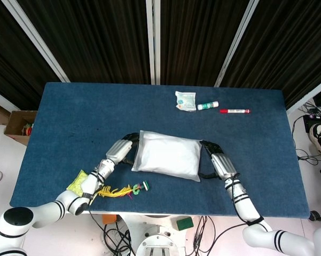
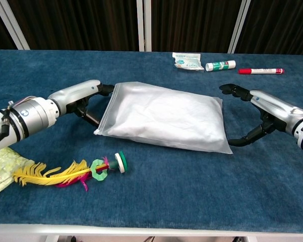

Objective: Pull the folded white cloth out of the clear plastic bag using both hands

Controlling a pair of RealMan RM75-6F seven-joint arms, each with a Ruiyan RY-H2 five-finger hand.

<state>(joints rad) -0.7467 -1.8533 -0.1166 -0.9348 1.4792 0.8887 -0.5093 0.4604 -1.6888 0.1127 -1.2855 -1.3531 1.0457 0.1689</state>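
Observation:
A clear plastic bag point(image 1: 167, 154) point(image 2: 164, 117) with the folded white cloth inside lies flat at the middle of the blue table. My left hand point(image 1: 124, 151) point(image 2: 88, 98) is at the bag's left edge. Its fingers are spread, with their tips against the bag's far-left corner and the thumb down by the near-left corner. My right hand point(image 1: 216, 160) point(image 2: 257, 113) stands open just off the bag's right edge. Its thumb tip is close to the near-right corner. Neither hand holds anything.
A yellow feather toy point(image 1: 123, 190) point(image 2: 75, 173) and a yellow-green packet point(image 1: 80, 182) point(image 2: 0, 169) lie near the front left edge. At the back are a white sachet point(image 1: 185, 100) point(image 2: 187, 60), a green-labelled tube point(image 1: 208, 105) point(image 2: 220, 65) and a red marker point(image 1: 235, 111) point(image 2: 261, 71).

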